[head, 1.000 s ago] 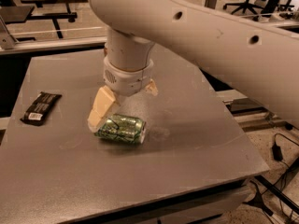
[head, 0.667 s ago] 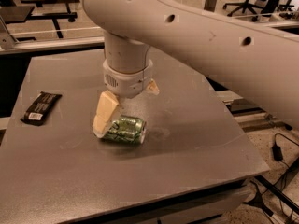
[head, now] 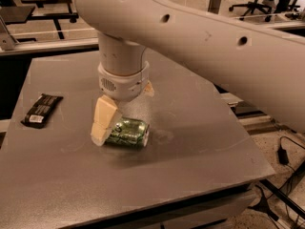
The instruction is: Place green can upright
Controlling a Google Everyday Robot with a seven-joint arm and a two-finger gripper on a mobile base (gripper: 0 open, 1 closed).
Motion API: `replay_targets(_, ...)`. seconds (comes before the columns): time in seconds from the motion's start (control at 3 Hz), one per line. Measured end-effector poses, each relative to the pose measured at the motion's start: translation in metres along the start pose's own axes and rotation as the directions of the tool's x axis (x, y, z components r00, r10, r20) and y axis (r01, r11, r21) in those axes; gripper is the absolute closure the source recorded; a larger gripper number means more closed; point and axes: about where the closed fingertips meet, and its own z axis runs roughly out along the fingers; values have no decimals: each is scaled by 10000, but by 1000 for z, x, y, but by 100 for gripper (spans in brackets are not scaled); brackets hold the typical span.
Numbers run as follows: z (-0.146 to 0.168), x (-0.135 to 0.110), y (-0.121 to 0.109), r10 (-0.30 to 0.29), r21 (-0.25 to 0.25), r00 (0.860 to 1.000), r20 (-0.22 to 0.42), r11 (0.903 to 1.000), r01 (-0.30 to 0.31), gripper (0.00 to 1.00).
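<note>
The green can (head: 127, 131) lies on its side on the grey table (head: 190, 142), near the table's middle, with a silver end facing right. My gripper (head: 125, 114) hangs straight down from the big white arm (head: 190, 37), directly over the can. It is open. The cream near finger (head: 104, 120) hangs above the table at the can's left end. The far finger (head: 148, 88) shows only as a tip behind the wrist, above and behind the can. The can's left end is hidden by the near finger.
A black wrapped snack bar (head: 42, 109) lies at the table's left side. The table's front edge (head: 167, 202) and right edge drop off to the floor, where cables (head: 286, 156) lie. Desks and office chairs stand behind.
The gripper has turned a little but hardly shifted, and the near finger still hangs at the can's left end. The can has stayed lying in the same place.
</note>
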Motion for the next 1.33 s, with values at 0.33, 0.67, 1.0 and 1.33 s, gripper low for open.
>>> replay_targets(0.33, 7, 3, -9, -1359, 291, 9905, 184, 9904, 1354, 0)
replay_targets(0.67, 15, -1, -16, -2911, 520, 9556, 466, 9560, 2887, 0)
replay_targets(1.0, 18, -6, -17, -3476, 547, 9358, 588, 9371, 3446, 0)
replay_targets(1.33, 19, -14, -17, -3777, 363, 9232, 703, 9259, 3761, 0)
